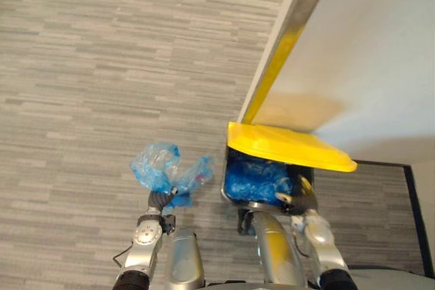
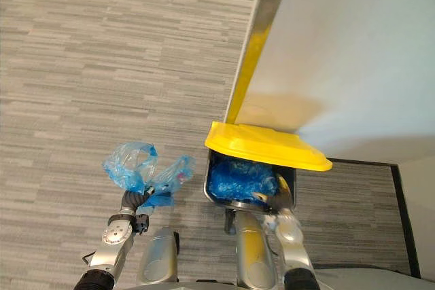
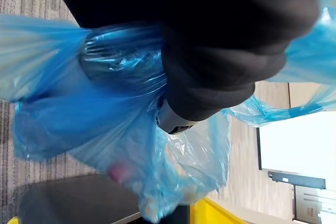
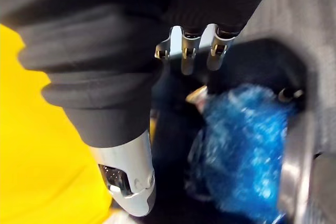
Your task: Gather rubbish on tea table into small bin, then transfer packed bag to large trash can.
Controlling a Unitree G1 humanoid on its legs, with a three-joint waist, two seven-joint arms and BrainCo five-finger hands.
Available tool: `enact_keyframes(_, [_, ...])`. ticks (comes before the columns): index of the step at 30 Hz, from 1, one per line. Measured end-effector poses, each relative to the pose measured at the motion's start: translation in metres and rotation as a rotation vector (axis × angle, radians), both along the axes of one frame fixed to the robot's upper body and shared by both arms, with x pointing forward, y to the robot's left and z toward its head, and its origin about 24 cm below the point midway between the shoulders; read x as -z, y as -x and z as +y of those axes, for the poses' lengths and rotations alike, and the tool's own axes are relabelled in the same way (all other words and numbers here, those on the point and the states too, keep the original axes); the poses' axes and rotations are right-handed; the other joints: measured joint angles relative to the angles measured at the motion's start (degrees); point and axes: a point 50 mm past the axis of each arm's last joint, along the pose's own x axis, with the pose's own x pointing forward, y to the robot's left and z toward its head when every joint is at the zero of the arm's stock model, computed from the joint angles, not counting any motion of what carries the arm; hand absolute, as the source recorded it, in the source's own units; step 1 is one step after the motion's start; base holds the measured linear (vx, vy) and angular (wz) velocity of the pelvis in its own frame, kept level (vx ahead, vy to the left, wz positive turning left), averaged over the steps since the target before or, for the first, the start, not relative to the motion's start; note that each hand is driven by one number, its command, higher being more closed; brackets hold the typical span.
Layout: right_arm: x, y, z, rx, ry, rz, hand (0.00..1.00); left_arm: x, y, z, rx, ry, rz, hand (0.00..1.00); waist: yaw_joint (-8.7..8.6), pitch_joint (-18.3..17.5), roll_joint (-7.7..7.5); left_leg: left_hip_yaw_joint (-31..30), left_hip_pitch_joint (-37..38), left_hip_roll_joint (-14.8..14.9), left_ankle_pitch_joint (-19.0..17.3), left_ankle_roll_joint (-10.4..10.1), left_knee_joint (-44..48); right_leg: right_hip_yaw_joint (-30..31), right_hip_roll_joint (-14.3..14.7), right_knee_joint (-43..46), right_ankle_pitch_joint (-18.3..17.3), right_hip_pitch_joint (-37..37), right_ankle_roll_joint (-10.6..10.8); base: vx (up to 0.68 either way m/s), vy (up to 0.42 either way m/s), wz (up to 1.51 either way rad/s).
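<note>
A blue plastic rubbish bag (image 1: 162, 168) hangs over the grey carpet, left of the large trash can (image 1: 234, 191). My left hand (image 1: 158, 202) is shut on the bag's gathered neck, and the bag (image 3: 105, 108) bunches round the hand in the left wrist view. The can's yellow lid (image 1: 285, 146) is tilted up, showing a blue liner (image 1: 255, 180) inside. My right hand (image 1: 304, 198) is at the can's near right rim under the lid. In the right wrist view it reaches into the dark opening beside the liner (image 4: 247, 145), with the lid (image 4: 31, 171) along its thumb side.
A white wall (image 1: 380, 52) with a metal and yellow corner strip (image 1: 285, 45) rises just behind the can. A dark border line (image 1: 411, 195) runs on the floor at the right. Open grey carpet (image 1: 102, 66) lies to the left.
</note>
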Motion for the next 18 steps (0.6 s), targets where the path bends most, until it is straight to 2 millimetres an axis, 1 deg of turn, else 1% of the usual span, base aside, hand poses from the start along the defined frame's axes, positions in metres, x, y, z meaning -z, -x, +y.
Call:
enact_keyframes(1, [-0.008,-0.009,0.004,-0.015,0.006,-0.032,0.00,-0.001,-0.001,-0.002,0.015,0.000,-0.004,1.00,0.07,-0.1,0.19,-0.6,-0.7,-0.4,0.2,0.0,0.0,-0.4,-0.3,-0.2,0.2,-0.3,0.2,-0.10,0.000,0.48])
enact_keyframes(3, [-0.046,-0.043,0.018,-0.067,0.039,-0.169,0.00,-0.001,-0.002,-0.010,0.061,0.007,-0.009,1.00,1.82,0.0,0.39,-1.6,-2.0,-1.1,1.5,-0.2,-0.9,-1.0,-0.9,-0.8,1.1,-0.9,-0.3,-0.09,-0.025,0.29])
enact_keyframes(4, [-0.055,-0.051,0.018,-0.072,0.054,-0.199,0.00,-0.001,-0.002,-0.011,0.067,0.007,-0.008,1.00,2.01,0.0,0.44,-1.9,-2.1,-1.3,1.9,-0.3,-1.2,-1.3,-1.0,-1.0,1.2,-0.9,-0.2,-0.04,-0.039,0.22])
enact_keyframes(5, [-0.067,-0.060,0.016,-0.078,0.086,-0.234,0.00,-0.001,-0.003,-0.013,0.076,0.006,-0.012,1.00,2.26,0.0,0.50,-2.4,-2.4,-1.7,2.4,-0.5,-1.6,-1.8,-1.1,-1.2,1.3,-0.9,-0.4,-0.04,-0.042,0.27])
enact_keyframes(6, [-0.091,-0.075,0.006,-0.073,0.167,-0.306,0.00,-0.007,-0.007,-0.015,0.095,0.001,-0.037,1.00,2.79,0.2,0.87,-3.2,-3.2,-1.5,3.1,-0.9,-1.9,-2.6,-1.2,-2.1,2.1,-1.0,-1.1,-0.03,-0.034,0.22])
enact_keyframes(7, [-0.096,-0.077,0.005,-0.072,0.178,-0.319,0.00,-0.008,-0.008,-0.016,0.099,0.000,-0.042,1.00,2.77,0.3,0.91,-3.4,-3.3,-1.4,3.2,-0.9,-1.9,-2.7,-1.1,-2.1,2.2,-1.0,-1.1,-0.03,-0.039,0.16])
enact_keyframes(9, [-0.135,-0.099,-0.010,-0.057,0.262,-0.407,0.00,-0.019,-0.017,-0.022,0.137,0.007,-0.094,1.00,2.69,0.4,1.12,-3.5,-3.7,-0.9,3.7,-1.2,-2.0,-3.1,-0.7,-2.9,3.0,-1.0,-1.3,-0.03,-0.034,0.00])
enact_keyframes(10, [-0.142,-0.104,-0.014,-0.054,0.283,-0.413,0.00,-0.023,-0.020,-0.024,0.151,0.012,-0.112,1.00,2.68,0.4,1.12,-3.4,-3.8,-0.8,3.7,-1.3,-2.0,-3.0,-0.5,-3.3,3.3,-1.0,-1.5,-0.03,-0.022,-0.11])
enact_keyframes(11, [-0.150,-0.111,-0.019,-0.052,0.315,-0.412,0.00,-0.032,-0.025,-0.031,0.188,0.022,-0.153,1.00,2.73,0.4,1.22,-3.4,-4.2,-0.4,3.7,-1.3,-2.0,-3.0,0.0,-4.4,4.1,-1.0,-1.4,-0.04,-0.008,-0.10])
enact_keyframes(12, [-0.154,-0.114,-0.020,-0.054,0.330,-0.412,0.00,-0.036,-0.028,-0.035,0.205,0.035,-0.174,1.00,2.73,0.6,1.32,-3.3,-4.5,-0.2,3.8,-1.4,-2.0,-3.0,0.2,-4.9,4.5,-1.0,-1.2,-0.05,-0.002,-0.13])
enact_keyframes(13, [-0.159,-0.116,-0.020,-0.066,0.350,-0.418,0.00,-0.048,-0.035,-0.047,0.252,0.065,-0.221,1.00,2.70,1.3,1.61,-2.7,-4.7,0.4,3.8,-1.4,-2.0,-2.9,0.6,-6.2,5.4,-0.7,-1.3,-0.05,0.006,-0.11])
enact_keyframes(14, [-0.161,-0.117,-0.019,-0.068,0.350,-0.422,0.00,-0.052,-0.037,-0.052,0.274,0.072,-0.238,1.00,2.71,1.5,1.64,-2.4,-4.8,0.5,3.8,-1.3,-1.9,-2.7,0.8,-6.6,5.8,-0.6,-1.1,-0.05,0.020,-0.17])
enact_keyframes(15, [-0.165,-0.118,-0.018,-0.070,0.345,-0.431,0.00,-0.060,-0.040,-0.064,0.317,0.094,-0.271,1.00,2.68,1.8,1.80,-2.0,-5.0,0.6,3.7,-1.3,-1.7,-2.3,1.0,-7.5,6.2,-0.6,-0.6,-0.05,0.035,-0.16])
enact_keyframes(16, [-0.170,-0.120,-0.017,-0.071,0.347,-0.439,0.00,-0.069,-0.043,-0.077,0.374,0.110,-0.309,1.00,2.44,2.1,2.04,-1.5,-5.4,0.8,3.7,-1.2,-1.4,-2.2,1.2,-8.3,6.6,-0.5,-0.2,-0.05,0.042,-0.15])
enact_keyframes(17, [-0.173,-0.122,-0.016,-0.073,0.350,-0.444,0.00,-0.074,-0.044,-0.083,0.405,0.118,-0.330,1.00,2.35,2.5,2.14,-1.1,-5.4,1.0,3.7,-1.2,-1.2,-2.1,1.3,-8.6,6.9,-0.4,0.0,-0.05,0.052,-0.12])
enact_keyframes(18, [-0.179,-0.125,-0.013,-0.085,0.358,-0.452,0.00,-0.085,-0.046,-0.097,0.463,0.136,-0.371,1.00,1.95,3.2,2.25,-0.5,-5.4,1.2,3.7,-1.1,-0.8,-1.8,1.4,-9.1,7.3,-0.1,0.0,-0.04,0.050,-0.10])
